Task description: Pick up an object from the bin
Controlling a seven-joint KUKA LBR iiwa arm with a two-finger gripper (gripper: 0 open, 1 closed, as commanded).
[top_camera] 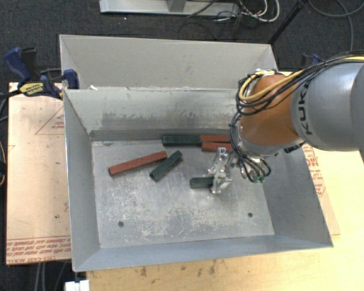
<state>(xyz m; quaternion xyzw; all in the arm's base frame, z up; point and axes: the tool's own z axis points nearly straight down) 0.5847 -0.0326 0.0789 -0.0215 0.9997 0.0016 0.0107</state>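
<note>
- The pick is not done, judging by how things lie: every piece in view rests on the floor of the grey metal bin [170, 223], and nothing is lifted clear of it.
- The gripper [220, 176] is low inside the bin, right of the middle of the floor, below the arm's orange cover [267, 114].
- Just to its left lies a small dark block [199, 183], short and flat on the floor. Its right end meets the gripper's lower tip or sits right against it (which of the two cannot be made out).
- How far open the gripper stands cannot be told from this angle, since its metal parts overlap one another. The block shows beside it rather than gripped in it, so no hold can be claimed.
- What is left, as a judgement: getting the gripper around a piece, closing on it and raising it out of the bin. The small dark block is the nearest candidate.
- The other pieces in the bin:
  - a red-brown bar [138, 163] lies slanted in the left half;
  - a dark green bar [165, 166] lies just to the right of it, also slanted;
  - a second dark bar [181, 140] lies along the foot of the back wall;
  - a red bar [213, 143] continues that line to the right, its far end hidden under the arm.
</note>
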